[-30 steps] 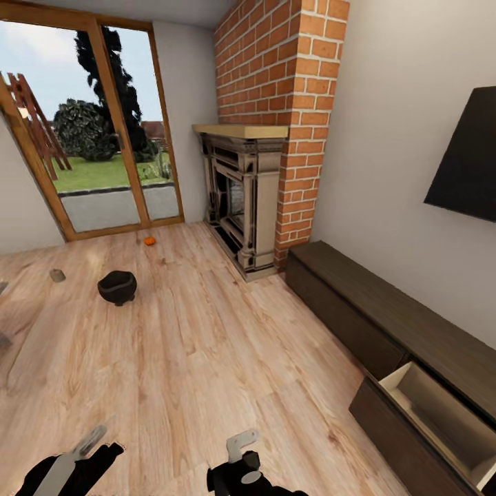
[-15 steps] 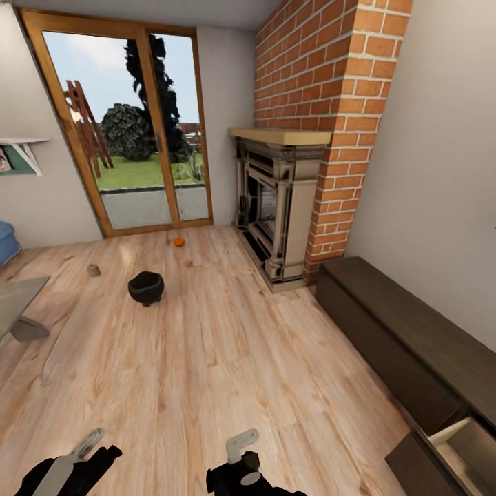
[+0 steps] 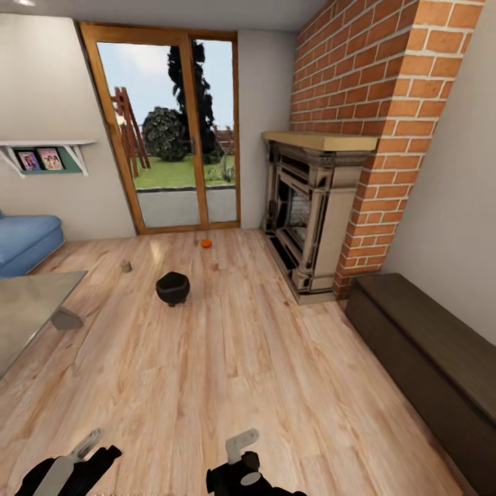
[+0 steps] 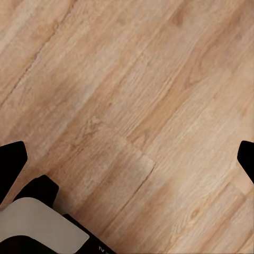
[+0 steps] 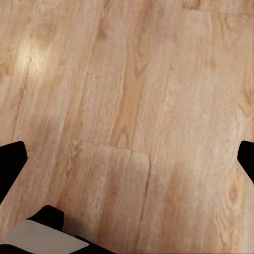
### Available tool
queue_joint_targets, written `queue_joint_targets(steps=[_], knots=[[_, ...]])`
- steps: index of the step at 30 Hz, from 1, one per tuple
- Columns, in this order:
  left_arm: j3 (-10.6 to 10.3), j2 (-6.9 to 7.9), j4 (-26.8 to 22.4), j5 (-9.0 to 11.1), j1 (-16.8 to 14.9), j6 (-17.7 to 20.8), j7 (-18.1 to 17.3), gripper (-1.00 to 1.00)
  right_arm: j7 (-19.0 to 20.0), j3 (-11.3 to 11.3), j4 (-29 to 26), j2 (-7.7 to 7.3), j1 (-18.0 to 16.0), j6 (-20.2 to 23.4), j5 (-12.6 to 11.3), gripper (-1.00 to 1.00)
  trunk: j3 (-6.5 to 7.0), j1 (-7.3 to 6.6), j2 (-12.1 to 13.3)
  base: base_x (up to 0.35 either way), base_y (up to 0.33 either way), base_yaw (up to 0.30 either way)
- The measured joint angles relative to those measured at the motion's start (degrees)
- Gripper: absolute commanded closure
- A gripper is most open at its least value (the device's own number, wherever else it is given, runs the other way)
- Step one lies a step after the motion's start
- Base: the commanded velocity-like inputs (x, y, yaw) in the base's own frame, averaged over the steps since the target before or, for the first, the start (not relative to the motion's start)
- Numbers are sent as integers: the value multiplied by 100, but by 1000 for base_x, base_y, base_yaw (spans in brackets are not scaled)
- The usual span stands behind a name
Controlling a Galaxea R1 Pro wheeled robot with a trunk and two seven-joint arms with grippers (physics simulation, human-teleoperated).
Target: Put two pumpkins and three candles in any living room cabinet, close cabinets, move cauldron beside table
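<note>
A round black cauldron with bulging sides is seen on the plank floor, an orange pumpkin beyond it near the glazed door. A small greyish cylinder, possibly a candle, stands off the glass-topped table corner. The dark wooden cabinet lines the wall. Left gripper and right gripper are spread wide, empty.

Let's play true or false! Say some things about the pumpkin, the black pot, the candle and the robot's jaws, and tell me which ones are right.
1. The pumpkin sits on the floor near the glass door. True.
2. The cauldron is on top of the table. False: it stands on the wooden floor, apart from the table.
3. A candle is on the floor between the cauldron and the blue sofa. True.
4. The left gripper holds a pumpkin. False: its jaws are open over bare floor.
5. The cabinet stands along the wall beside the brick fireplace. True.
</note>
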Motion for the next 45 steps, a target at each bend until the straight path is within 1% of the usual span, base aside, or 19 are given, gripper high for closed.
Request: queue_joint_targets(steps=[5,16,34,45], knots=[[-1,0,1,-20,0,0,1,-100,0,-1,0,0,0,0,1,-100,22,-2,0,174,28,253],[-2,0,1,-30,0,0,2,-100,1,-2,-9,0,0,-9,2,-100,85,-3,0,325,80,211],[-15,0,1,-39,0,-2,2,-100,0,2,-31,0,0,-10,9,-100,94,-3,0,340,24,14],[-20,0,1,-34,0,-1,3,-100,1,-2,-32,0,1,-12,11,-100,94,-3,0,341,121,0]])
